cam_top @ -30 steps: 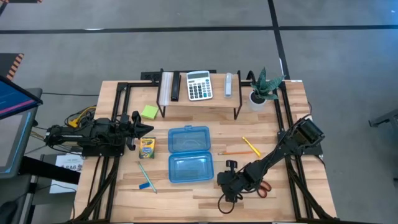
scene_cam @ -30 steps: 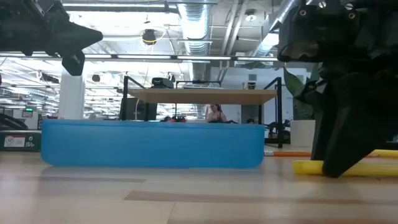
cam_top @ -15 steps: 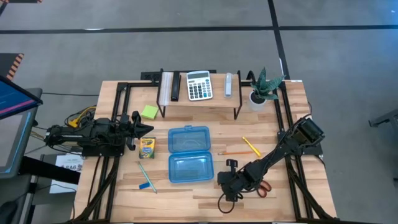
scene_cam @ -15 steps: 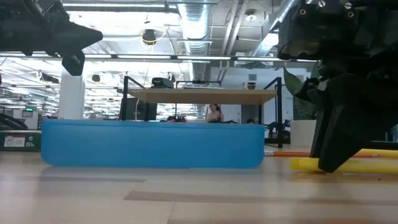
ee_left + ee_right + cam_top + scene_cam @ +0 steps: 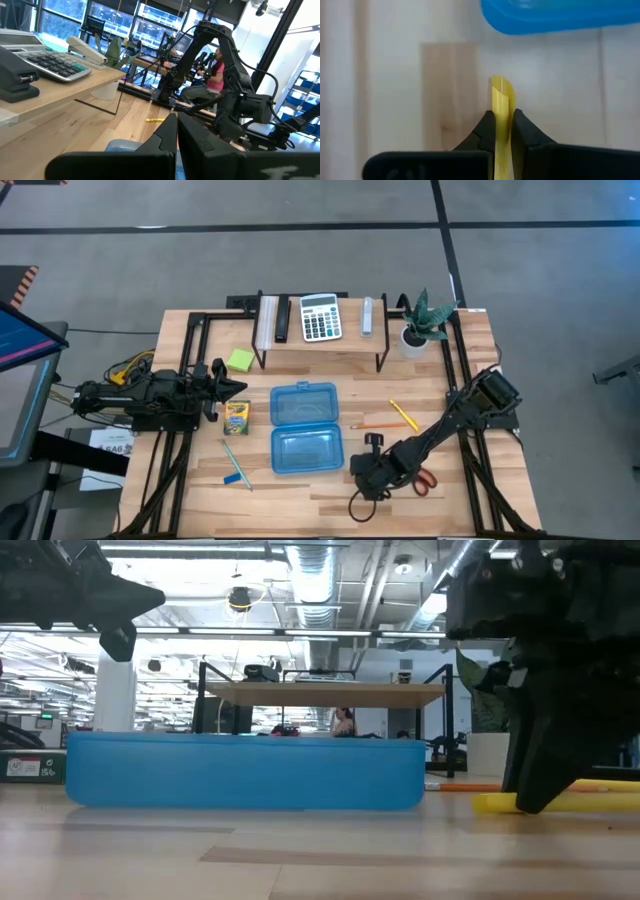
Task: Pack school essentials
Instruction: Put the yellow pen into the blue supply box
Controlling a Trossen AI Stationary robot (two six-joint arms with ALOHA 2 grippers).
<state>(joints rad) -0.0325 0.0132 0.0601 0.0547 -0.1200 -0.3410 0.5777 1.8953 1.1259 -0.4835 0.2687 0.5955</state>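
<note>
Highlighter (image 5: pixel 502 107), yellow, sits pinched in your right hand (image 5: pixel 372 477) low on the tabletop (image 5: pixel 320 490) at lower right beside the blue box (image 5: pixel 305 428); your left hand (image 5: pixel 232 388), fingers together and empty, waits at left.

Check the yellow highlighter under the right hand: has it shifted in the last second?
Barely. In the low view the yellow highlighter, clamped in the right hand, ends about as far from the blue case as before; it slid slightly closer, then back.

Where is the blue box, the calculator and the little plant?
blue box (image 5: pixel 304 427), high view, the hinge line between its two open halves.
calculator (image 5: pixel 320 317), high view, the middle of its keypad.
little plant (image 5: pixel 428 314), high view, its green leaves above the white pot.
</note>
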